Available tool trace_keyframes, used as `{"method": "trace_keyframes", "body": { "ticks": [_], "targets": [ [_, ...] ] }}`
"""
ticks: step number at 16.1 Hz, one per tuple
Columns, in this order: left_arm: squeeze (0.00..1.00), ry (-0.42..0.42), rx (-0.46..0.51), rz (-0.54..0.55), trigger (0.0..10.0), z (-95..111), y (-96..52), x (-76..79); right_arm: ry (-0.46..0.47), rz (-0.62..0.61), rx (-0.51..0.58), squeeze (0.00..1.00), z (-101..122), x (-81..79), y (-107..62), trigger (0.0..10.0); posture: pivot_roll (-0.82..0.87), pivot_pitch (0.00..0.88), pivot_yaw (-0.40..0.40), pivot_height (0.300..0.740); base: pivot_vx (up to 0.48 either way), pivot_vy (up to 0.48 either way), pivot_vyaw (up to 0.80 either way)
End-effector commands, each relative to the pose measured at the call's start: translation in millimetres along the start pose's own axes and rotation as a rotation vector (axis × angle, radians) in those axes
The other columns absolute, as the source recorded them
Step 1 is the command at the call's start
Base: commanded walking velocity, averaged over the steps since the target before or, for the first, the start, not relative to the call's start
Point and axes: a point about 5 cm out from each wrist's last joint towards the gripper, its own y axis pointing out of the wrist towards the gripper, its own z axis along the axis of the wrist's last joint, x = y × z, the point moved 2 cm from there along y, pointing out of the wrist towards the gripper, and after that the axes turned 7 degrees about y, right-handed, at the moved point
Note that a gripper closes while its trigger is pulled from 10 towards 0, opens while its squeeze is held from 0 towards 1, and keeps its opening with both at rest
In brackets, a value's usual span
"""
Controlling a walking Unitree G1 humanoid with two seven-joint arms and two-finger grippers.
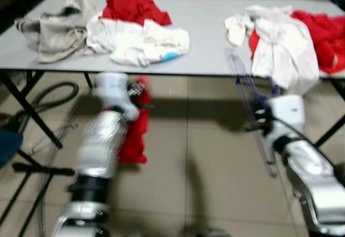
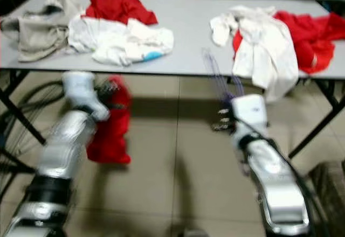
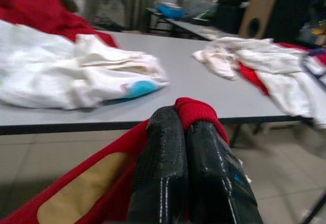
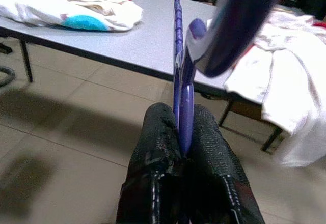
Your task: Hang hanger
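My left gripper (image 3: pixel 183 117) is shut on a red garment (image 1: pixel 135 134) that hangs down toward the floor, just in front of the grey table (image 1: pixel 205 27). To the right, my right gripper (image 4: pixel 182 114) is shut on the thin bar of a blue-purple hanger (image 4: pixel 178 56). The hanger (image 1: pixel 240 78) rises tilted up to the table's front edge. Both arms are blurred in the eye views. The hanger is apart from the red garment.
On the table lie a left pile of white (image 1: pixel 135 40), red (image 1: pixel 135 8) and grey clothes (image 1: pixel 54 29), and a right pile of white (image 1: pixel 280 43) and red clothes (image 1: pixel 323 32). Black table legs and a hose (image 1: pixel 54 94) stand at the left. Tiled floor lies below.
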Motion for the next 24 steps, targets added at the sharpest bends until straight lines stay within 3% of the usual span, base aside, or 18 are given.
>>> {"method": "trace_keyframes", "body": {
  "ticks": [1,5,11,24],
  "targets": [
    [0.00,0.027,0.021,0.058,10.0,6,-5.9,-16.5,-0.005,0.055,0.031,0.00,6,-10.6,3.2,10.0,-0.15,0.000,-0.006,0.740,0.349,0.000,0.00],
    [0.00,0.043,0.027,0.076,10.0,8,-11.3,-20.2,0.010,0.061,0.025,0.00,3,-10.1,7.2,10.0,-0.12,0.000,-0.028,0.740,0.369,0.000,0.00],
    [0.00,0.051,0.027,0.074,10.0,11,-9.5,-26.1,0.021,0.061,0.029,0.00,0,-12.6,3.7,10.0,-0.15,0.000,0.010,0.740,0.380,0.000,0.00],
    [0.00,0.044,0.022,0.033,10.0,10,-3.9,-17.4,0.023,0.039,0.036,0.00,-2,-10.7,-3.3,10.0,-0.16,0.000,0.033,0.740,0.377,0.000,0.00]
  ]
}}
